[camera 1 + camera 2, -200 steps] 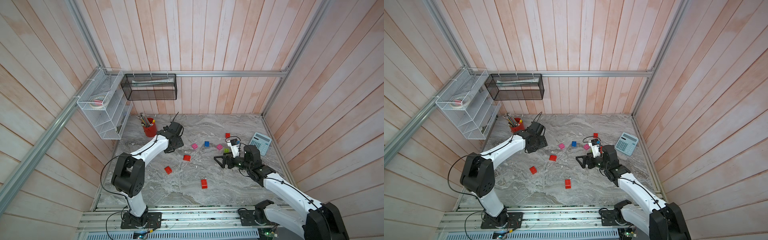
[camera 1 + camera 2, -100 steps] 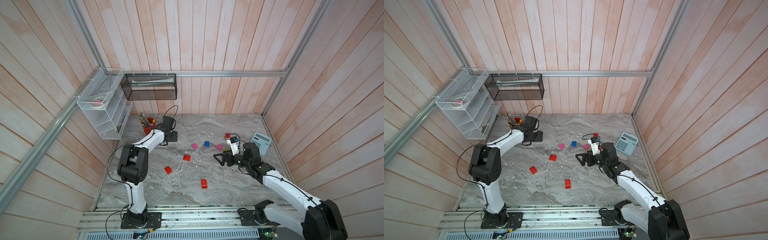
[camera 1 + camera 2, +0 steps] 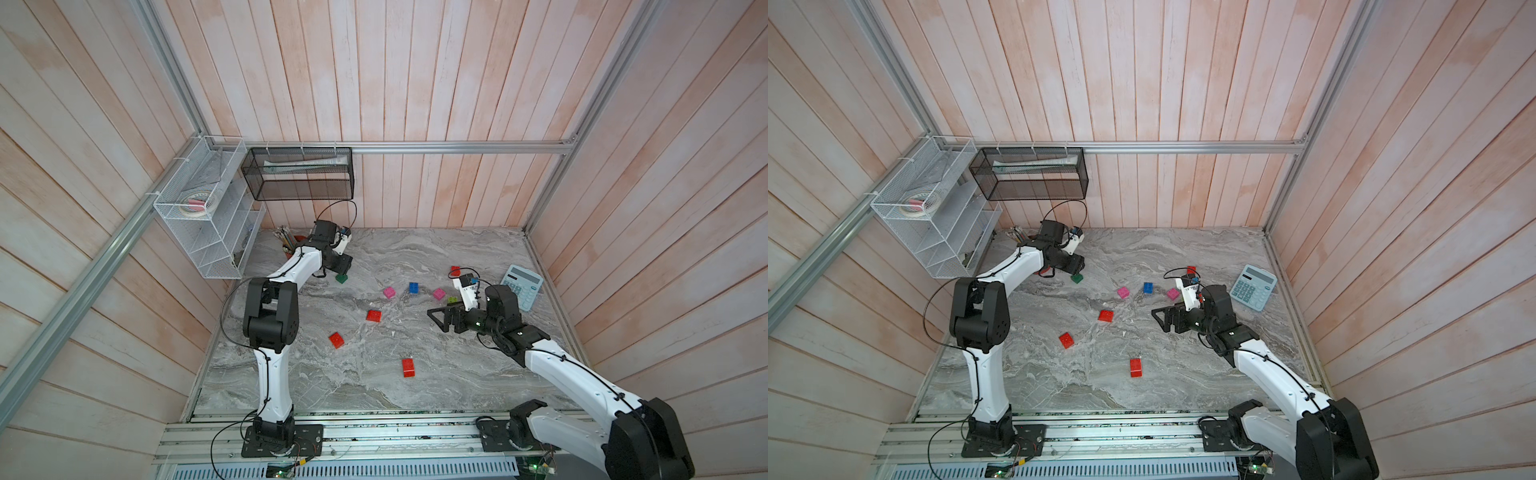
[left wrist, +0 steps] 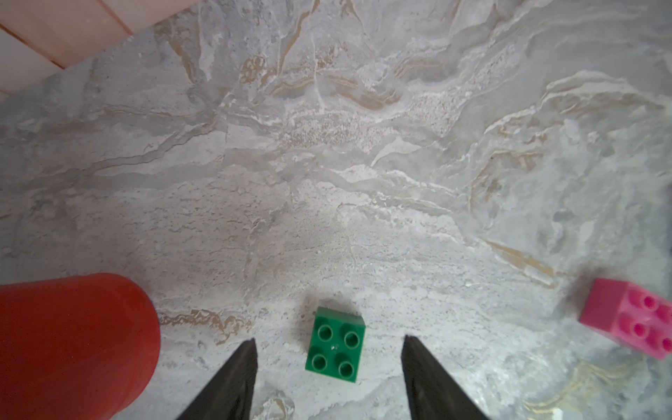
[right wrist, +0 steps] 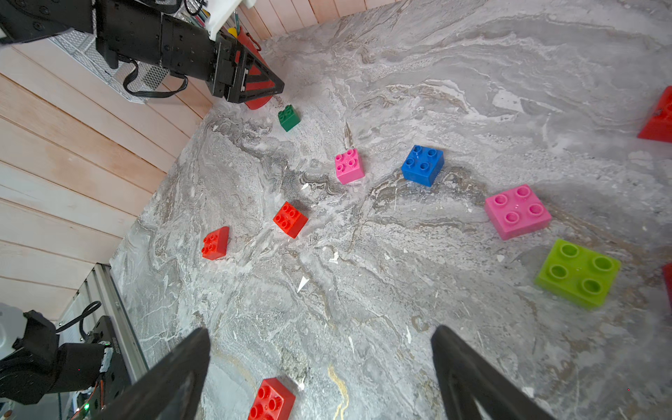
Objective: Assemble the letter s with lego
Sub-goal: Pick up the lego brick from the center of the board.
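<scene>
dk green brick [image 4: 335, 349] sits btwn left gripper [image 4: 329, 343] fingertips [image 4: 245, 367], gap each side, jaws half spread, touching nothing; right gripper [image 5: 322, 330] spread wide, empty, over table [image 5: 363, 291]

Booth w/ plank walls [image 3: 415, 83] on 3 sides, pale pink-white wash, grain showing. Alu rail [image 3: 457, 147] runs horiz. across back wall at 12. Alu posts [image 3: 547, 187] stand in the corners at 11 & 1. Work surface = grey marble-look tabletop [image 3: 374, 390], tan veins. White wire shelf [image 3: 216, 245] hangs on side wall at 10, several tiers, tape roll [image 3: 195, 203] in top tier. Black mesh basket [image 3: 297, 183] on back wall at 11, papers [image 3: 307, 164] inside. Red cup [image 4: 72, 345] w/ pencils [image 3: 284, 237] in the 11 corner. Pale blue calculator [image 3: 521, 286] at 2, near side wall. Slotted alu base rail [image 3: 395, 440] along 6. Light even & soft, shadows faint.
</scene>
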Available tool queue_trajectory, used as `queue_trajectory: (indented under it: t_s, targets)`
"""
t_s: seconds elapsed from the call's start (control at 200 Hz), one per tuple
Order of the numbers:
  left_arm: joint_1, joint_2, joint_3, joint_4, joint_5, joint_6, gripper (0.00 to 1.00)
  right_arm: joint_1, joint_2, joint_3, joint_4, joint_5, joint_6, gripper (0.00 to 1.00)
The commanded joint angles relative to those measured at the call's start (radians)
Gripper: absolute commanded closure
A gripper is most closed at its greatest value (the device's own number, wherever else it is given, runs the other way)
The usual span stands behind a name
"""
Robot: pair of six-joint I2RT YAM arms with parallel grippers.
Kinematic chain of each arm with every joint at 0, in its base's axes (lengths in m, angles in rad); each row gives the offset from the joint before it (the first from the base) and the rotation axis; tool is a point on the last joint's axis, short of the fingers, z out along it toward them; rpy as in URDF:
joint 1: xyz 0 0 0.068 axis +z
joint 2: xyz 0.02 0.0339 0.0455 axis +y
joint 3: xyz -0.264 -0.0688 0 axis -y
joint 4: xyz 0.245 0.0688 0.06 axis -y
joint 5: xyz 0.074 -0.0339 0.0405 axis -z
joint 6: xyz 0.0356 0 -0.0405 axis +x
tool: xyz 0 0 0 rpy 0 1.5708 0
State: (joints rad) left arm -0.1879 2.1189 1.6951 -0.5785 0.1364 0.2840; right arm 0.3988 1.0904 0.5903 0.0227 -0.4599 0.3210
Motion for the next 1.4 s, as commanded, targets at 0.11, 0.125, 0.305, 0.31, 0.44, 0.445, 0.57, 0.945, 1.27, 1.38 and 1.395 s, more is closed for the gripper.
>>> queue_trajectory:
  t_s: [0.11, 0.125, 0.305, 0.31, 0.44, 0.445, 0.57, 0.945, 1.27, 1.38, 1.395]
  targets:
    - [0.010, 0.054, 0.028, -0.062, 0.002, 0.117, 0.36, 0.006, 0.006, 0.023, -0.038, 0.025, -0.010, 0.04]
    - [0.010, 0.056, 0.028, -0.064, -0.001, 0.121, 0.37, 0.005, 0.005, 0.021, -0.038, 0.025, -0.010, 0.04]
    - [0.010, 0.071, 0.016, -0.067, -0.018, 0.148, 0.40, 0.005, 0.010, 0.022, -0.046, 0.028, -0.014, 0.04]
    - [0.010, 0.072, 0.017, -0.067, -0.019, 0.148, 0.40, 0.005, 0.010, 0.022, -0.047, 0.027, -0.015, 0.03]
    - [0.008, 0.087, 0.028, -0.065, -0.018, 0.142, 0.43, 0.006, 0.020, 0.025, -0.047, 0.027, -0.014, 0.04]
    - [0.007, 0.088, 0.029, -0.066, -0.018, 0.142, 0.43, 0.005, 0.020, 0.026, -0.047, 0.027, -0.015, 0.04]
    - [0.005, 0.099, 0.040, -0.066, -0.020, 0.140, 0.47, 0.004, 0.022, 0.022, -0.044, 0.025, -0.011, 0.04]
    - [-0.011, 0.124, 0.047, -0.056, -0.050, 0.126, 0.53, 0.006, 0.017, 0.022, -0.054, 0.027, -0.015, 0.04]
    - [-0.014, 0.128, 0.051, -0.061, -0.055, 0.113, 0.67, 0.006, 0.012, 0.024, -0.059, 0.030, -0.011, 0.04]
    - [-0.015, 0.127, 0.048, -0.063, -0.069, 0.106, 0.70, 0.005, 0.011, 0.023, -0.060, 0.030, -0.010, 0.04]
    - [-0.017, 0.127, 0.049, -0.064, -0.072, 0.104, 0.71, 0.005, 0.011, 0.023, -0.060, 0.030, -0.010, 0.05]
